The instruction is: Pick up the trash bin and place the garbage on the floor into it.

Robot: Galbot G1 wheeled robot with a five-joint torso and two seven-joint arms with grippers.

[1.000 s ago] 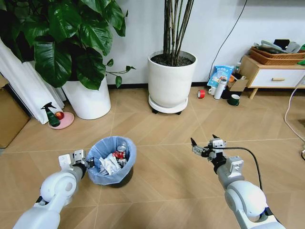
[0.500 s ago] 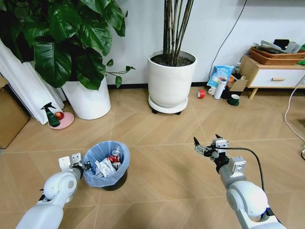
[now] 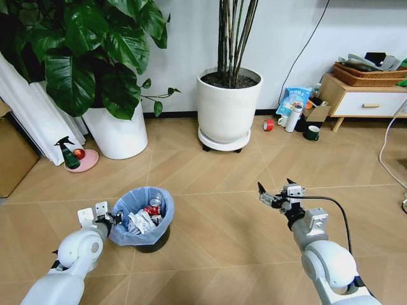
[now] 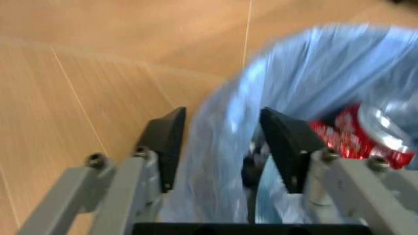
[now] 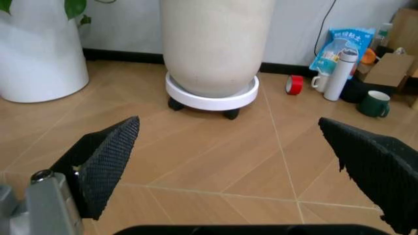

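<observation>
The floor [image 3: 210, 171] of wood-look tiles is seen with no loose litter on it between the two arms. At the far side, two big white plant pots [image 3: 229, 108] are set against the wall, well apart from the work.

The trash bin [image 3: 141, 217] is found near and to the left, resting on the floor or just above it; which cannot be told. It is lined with a crinkly light-blue bag [image 4: 307, 78] folded over the rim. The garbage [image 3: 147, 216] lies inside it: crumpled white paper and a crushed red can [image 4: 356, 134].

The left gripper [image 3: 109, 221] is opening across the bin's left rim, one finger outside the wall and the other inside, with bag and rim between them. The right gripper [image 3: 275, 195] is held spread wide and empty, above bare floor to the right.

The bin is judged light, its wall stiff enough for a rim grip. The bag is thin and likely slippery, so the hold is best taken on rim and liner together, never the loose plastic alone.
</observation>
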